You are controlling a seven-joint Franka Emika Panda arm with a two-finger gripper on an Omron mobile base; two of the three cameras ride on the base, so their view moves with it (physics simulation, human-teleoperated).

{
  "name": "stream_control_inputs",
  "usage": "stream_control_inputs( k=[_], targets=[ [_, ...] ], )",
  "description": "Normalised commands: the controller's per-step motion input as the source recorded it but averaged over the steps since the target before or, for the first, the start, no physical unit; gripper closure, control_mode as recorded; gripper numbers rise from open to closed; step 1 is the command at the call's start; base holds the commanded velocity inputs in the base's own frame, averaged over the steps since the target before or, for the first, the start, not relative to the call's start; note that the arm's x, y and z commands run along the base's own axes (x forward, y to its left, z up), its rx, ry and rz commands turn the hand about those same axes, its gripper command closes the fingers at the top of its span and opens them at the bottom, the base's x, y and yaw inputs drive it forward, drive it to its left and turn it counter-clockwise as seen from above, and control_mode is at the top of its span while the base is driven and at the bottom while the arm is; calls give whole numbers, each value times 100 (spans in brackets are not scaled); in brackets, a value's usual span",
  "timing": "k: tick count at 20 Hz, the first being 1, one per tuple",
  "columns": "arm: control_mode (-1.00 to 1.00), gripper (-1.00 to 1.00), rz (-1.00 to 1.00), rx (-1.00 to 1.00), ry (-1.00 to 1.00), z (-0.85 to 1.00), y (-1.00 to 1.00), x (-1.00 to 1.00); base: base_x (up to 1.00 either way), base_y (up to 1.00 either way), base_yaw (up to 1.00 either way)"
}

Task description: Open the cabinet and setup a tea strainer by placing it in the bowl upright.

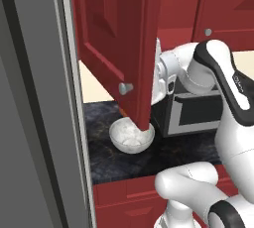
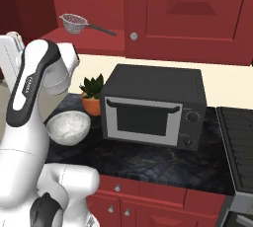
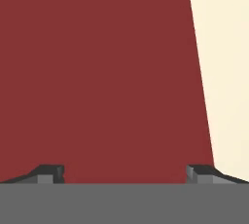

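You see the tea strainer (image 2: 74,22) on the open cabinet's (image 2: 94,33) shelf, above the counter (image 2: 148,159). Below, the bowl (image 2: 68,127) sits near the counter's front edge, plant pot (image 2: 92,103) just behind, microwave (image 2: 153,107) to their right.

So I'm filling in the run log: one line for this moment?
cabinet: door open | tea strainer: on shelf | bowl: empty, on counter | gripper: open, facing door

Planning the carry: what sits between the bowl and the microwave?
In the right base view, a potted succulent stands between the bowl and the microwave.
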Motion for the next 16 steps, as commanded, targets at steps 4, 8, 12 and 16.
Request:
stream_control_inputs(
  k=[4, 8, 12, 16],
  targets=[
    [-100, -100, 7, 0, 0, 0, 71, -31, 0, 0, 0],
    [-100, -100, 3, -1, 0, 0, 61, -28, 0, 0, 0],
    [-100, -100, 0, -3, 0, 0, 42, -26, 0, 0, 0],
    [-100, -100, 0, -5, 0, 0, 39, -27, 0, 0, 0]
  ],
)
